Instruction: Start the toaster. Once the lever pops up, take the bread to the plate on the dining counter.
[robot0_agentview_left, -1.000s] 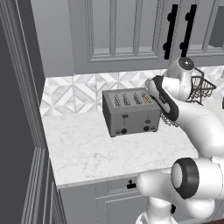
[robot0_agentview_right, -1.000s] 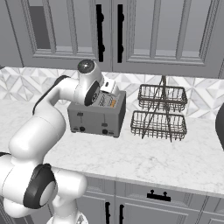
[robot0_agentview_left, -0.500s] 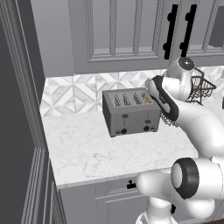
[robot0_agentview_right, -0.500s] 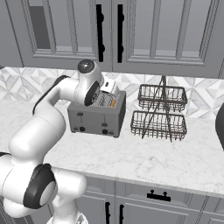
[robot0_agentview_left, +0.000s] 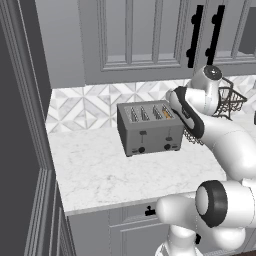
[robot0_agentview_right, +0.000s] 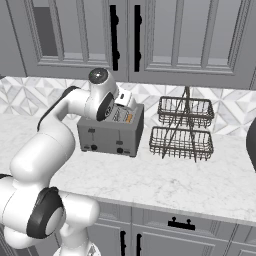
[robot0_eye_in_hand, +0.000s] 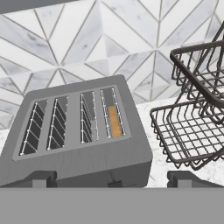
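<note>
You are looking at a home kitchen. A white marble worktop (robot0_agentview_left: 115, 175) with grey veins runs along the wall, backed by a backsplash (robot0_eye_in_hand: 87, 39) of diamond-patterned tiles. Above it hang grey panelled wall cabinets (robot0_agentview_right: 165, 35) with black bar handles (robot0_agentview_right: 138, 30), and below its front edge sit grey drawers (robot0_agentview_right: 185, 227) with black pulls. On the worktop, toward its back edge, stand a brushed metal four-slot toaster (robot0_agentview_left: 149, 129) and, just beside it, a two-tier wire basket rack (robot0_agentview_right: 184, 129).
</note>
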